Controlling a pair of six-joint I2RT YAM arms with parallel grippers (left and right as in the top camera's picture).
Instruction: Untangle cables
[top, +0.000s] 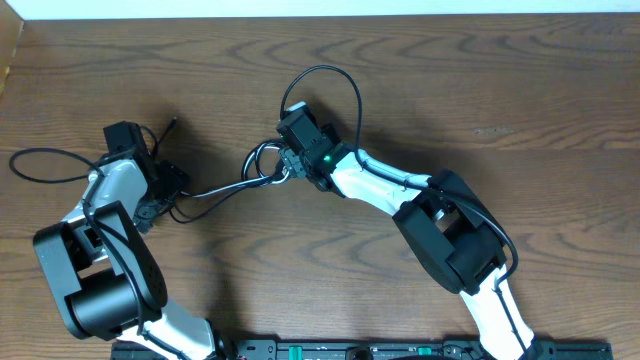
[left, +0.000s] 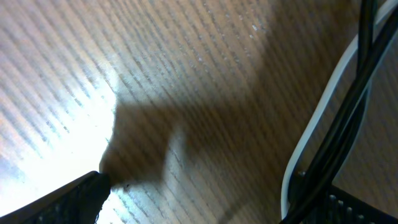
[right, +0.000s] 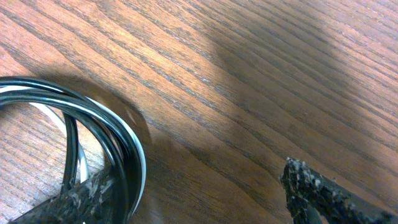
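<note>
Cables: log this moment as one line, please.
cables: two black, one white, looped together on table | left fingers: open, cables alongside | right fingers: open beside loop | held: nothing

A brown wood-grain surface (top: 500, 90) is seen across all three views. In the overhead view a white strip (top: 330, 8) is shown along the top edge, and a black rail (top: 330, 351) with small green marks is set along the bottom edge.

The cables (top: 225, 187) run between the left tool (top: 168, 192) and right tool (top: 280, 168).
</note>
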